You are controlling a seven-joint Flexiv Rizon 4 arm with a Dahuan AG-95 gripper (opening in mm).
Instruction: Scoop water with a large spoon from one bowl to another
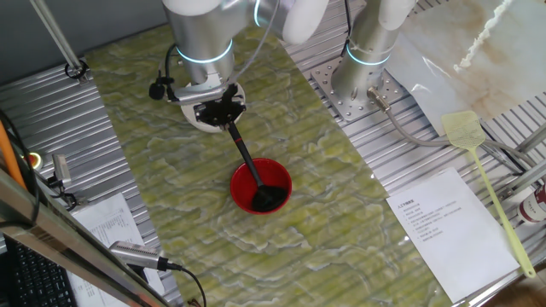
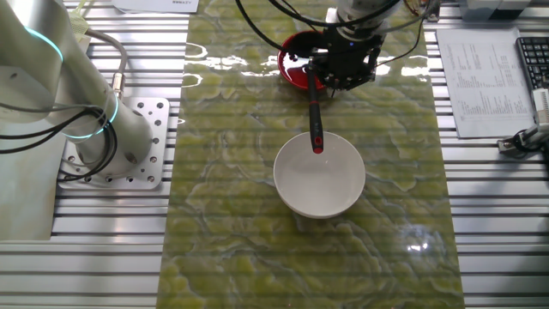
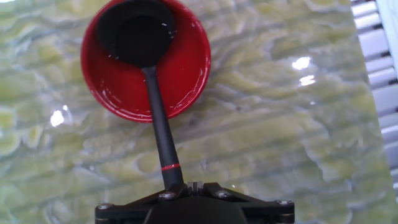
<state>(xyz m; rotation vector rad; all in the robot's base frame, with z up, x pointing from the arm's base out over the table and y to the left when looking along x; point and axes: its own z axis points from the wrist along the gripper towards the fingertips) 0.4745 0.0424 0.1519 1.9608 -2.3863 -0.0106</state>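
The red bowl [image 3: 180, 74] sits on the green marbled mat, and a faint wet sheen of water [image 3: 115, 93] shows on its floor. The black large spoon [image 3: 160, 127] slants down into it, with its round scoop [image 3: 135, 32] resting low inside the bowl's far side. My gripper [image 3: 186, 185] is shut on the upper part of the handle, just past a red band. In the other fixed view the white bowl [image 2: 319, 184] lies just below the red bowl [image 2: 292, 67], and the handle's tail [image 2: 316, 137] reaches over its rim. The gripper [image 1: 225, 112] hides none of the white bowl [image 1: 193, 120] there.
A second arm's base [image 1: 365, 64] is bolted at the mat's edge. A yellow fly swatter [image 1: 479, 162] and a printed sheet [image 1: 444, 223] lie on the slatted table beside the mat. More papers [image 2: 480, 77] and a keyboard [image 2: 533, 60] lie near the far edge.
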